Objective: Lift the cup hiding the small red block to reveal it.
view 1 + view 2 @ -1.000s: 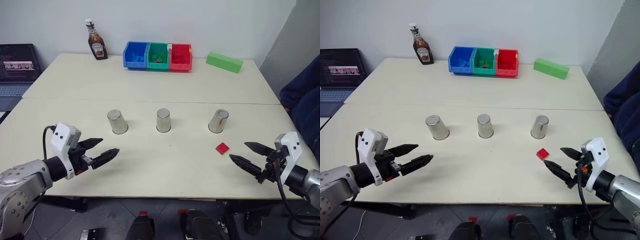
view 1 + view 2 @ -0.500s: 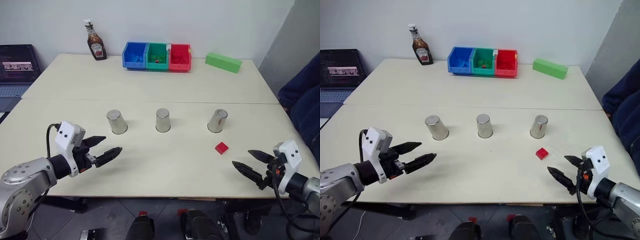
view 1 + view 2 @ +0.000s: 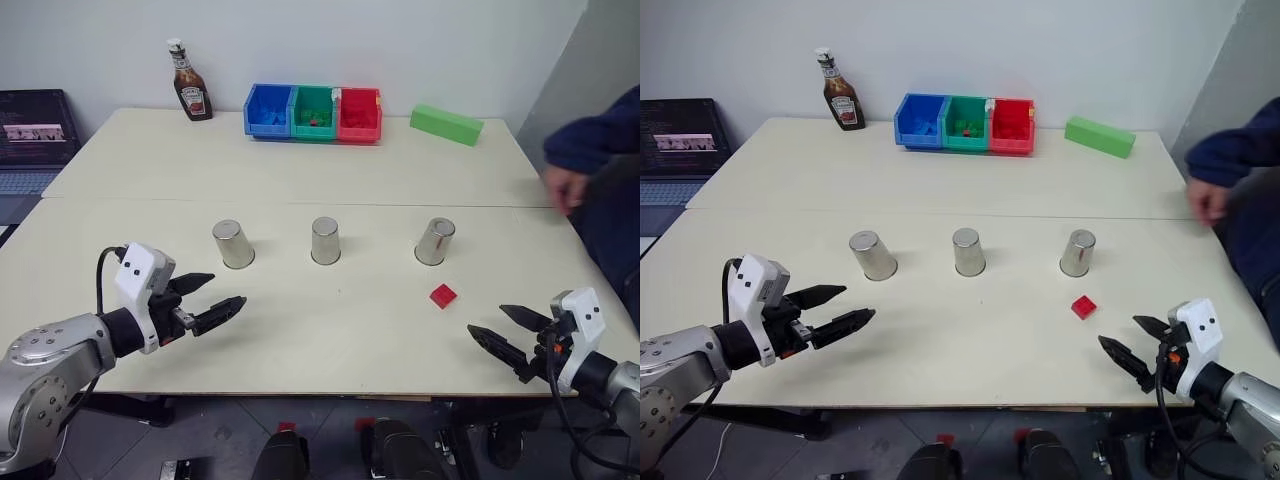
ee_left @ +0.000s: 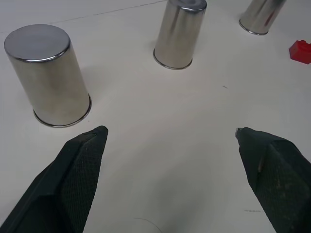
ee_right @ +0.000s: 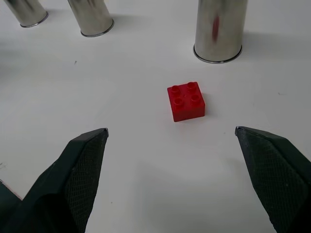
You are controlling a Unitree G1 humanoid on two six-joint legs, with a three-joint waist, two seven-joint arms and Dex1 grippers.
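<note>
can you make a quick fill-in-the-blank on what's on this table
1. The number of silver cups standing upside down in a row is ____.
2. The red block lies uncovered on the table, nearest the cup on the robot's ____ side.
3. Between the blue bin and the red bin sits a ____ bin.
4. Both end effectors, left and right, are ____.

Missing words: three; right; green; open

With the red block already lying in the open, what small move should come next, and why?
Probably none beyond holding both arms back: the red block lies bare on the table near the right-hand cup, all three cups stand upside down, and the left gripper and right gripper are open and empty.
</note>
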